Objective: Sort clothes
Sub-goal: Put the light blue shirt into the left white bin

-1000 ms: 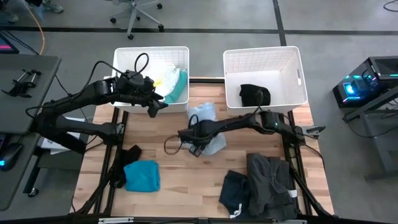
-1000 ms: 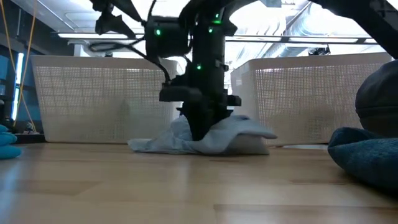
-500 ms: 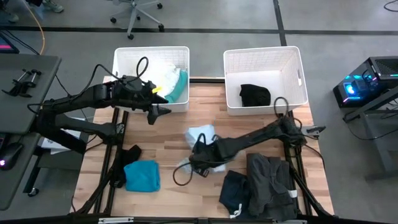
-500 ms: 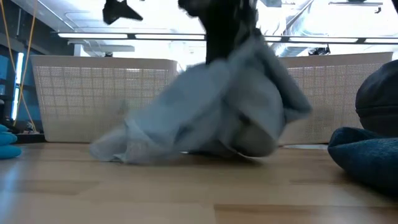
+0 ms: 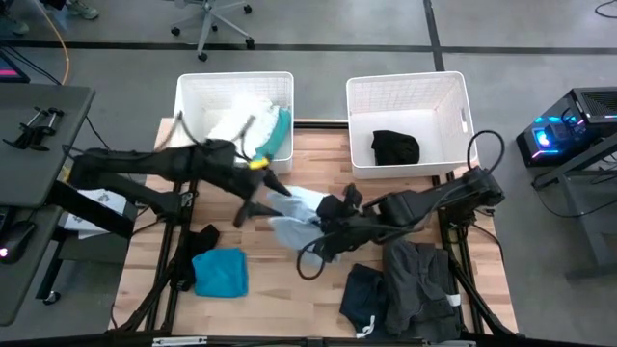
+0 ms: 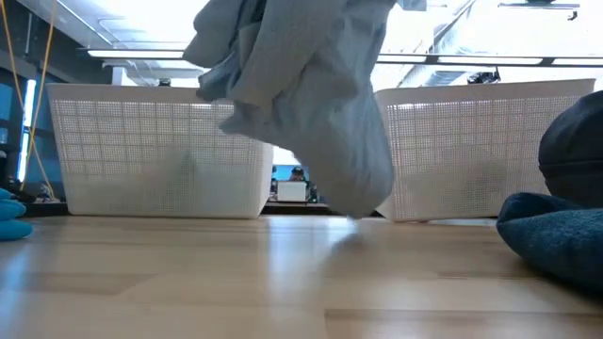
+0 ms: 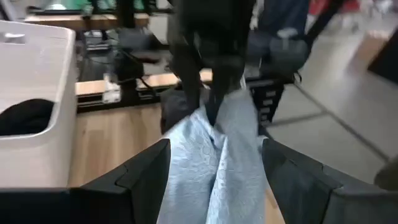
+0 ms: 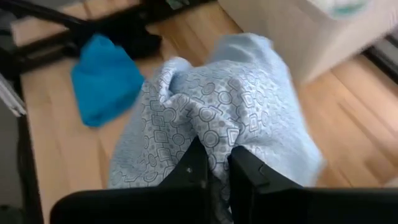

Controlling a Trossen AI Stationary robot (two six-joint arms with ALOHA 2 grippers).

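My right gripper point(image 8: 214, 165) is shut on a pale blue patterned garment point(image 5: 294, 207), which hangs above the middle of the table point(image 6: 311, 104). My left gripper point(image 7: 214, 144) is open, with one finger on each side of the hanging cloth point(image 7: 217, 174), just left of it in the high view point(image 5: 270, 200). A bright blue garment point(image 5: 220, 272) and a black one point(image 5: 202, 239) lie near left. A dark grey garment point(image 5: 419, 280) and a navy one point(image 5: 364, 294) lie near right. My right gripper pinches a bunched fold point(image 8: 208, 140) of the pale blue garment between its two fingers; how many layers I cannot tell. The cloth hangs slack below the hold, its lowest end point(image 6: 353, 202) clear of the table. Whether my left gripper's fingers touch the cloth I cannot tell.
The left white basket point(image 5: 193, 96) at the far edge holds white and teal clothes. The right white basket point(image 5: 453, 106) holds a black garment point(image 5: 395, 146). Bare wood point(image 5: 289, 289) shows near the front middle.
My right gripper has shut on the pale blue garment and risen with it. The garment lay on the table and now hangs clear. My left gripper has come from the left basket toward the table's middle, to the hanging cloth.
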